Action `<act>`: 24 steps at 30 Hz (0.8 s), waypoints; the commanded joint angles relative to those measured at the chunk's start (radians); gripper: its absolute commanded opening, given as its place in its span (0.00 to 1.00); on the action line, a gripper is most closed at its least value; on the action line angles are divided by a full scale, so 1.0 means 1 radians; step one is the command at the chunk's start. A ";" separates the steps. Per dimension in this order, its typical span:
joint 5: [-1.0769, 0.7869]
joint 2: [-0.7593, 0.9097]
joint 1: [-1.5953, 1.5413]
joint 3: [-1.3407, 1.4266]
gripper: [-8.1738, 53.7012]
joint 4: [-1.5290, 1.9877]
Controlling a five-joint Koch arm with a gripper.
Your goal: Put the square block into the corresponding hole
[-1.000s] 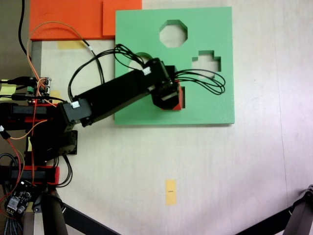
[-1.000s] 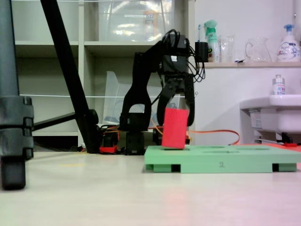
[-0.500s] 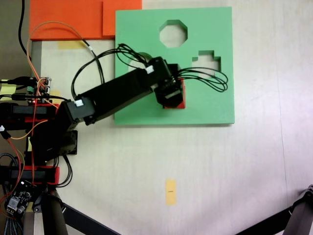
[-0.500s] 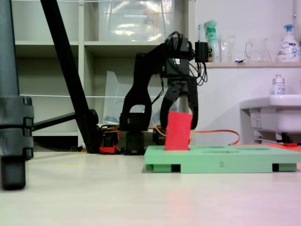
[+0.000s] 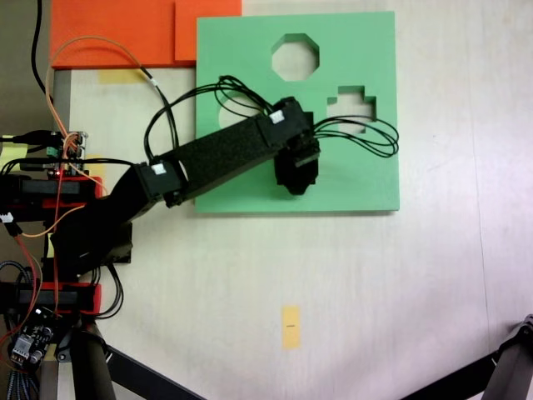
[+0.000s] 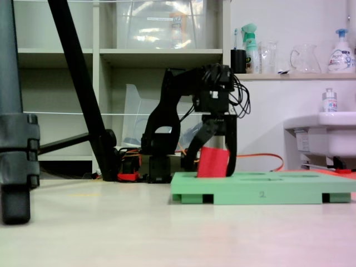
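Nearest the low camera, pale tabletop runs up to the green foam board [image 6: 261,194]. On the board, the square block [image 6: 212,162] has sunk over the last second: less red stands above the board, its top tilted, so it is partly into the corresponding hole [image 6: 214,176] but not flush. The gripper [image 6: 214,167] has come down with it, jaws straddling and now opening to release it. Behind the board stand shelves and a sink [image 6: 325,133].
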 commanded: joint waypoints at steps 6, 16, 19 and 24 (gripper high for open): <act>-0.029 0.143 -0.002 -0.009 0.92 0.021; -0.460 0.629 0.112 -0.021 0.91 0.063; -0.856 0.684 0.210 -0.020 0.91 0.057; -1.078 0.696 0.310 -0.003 0.91 0.017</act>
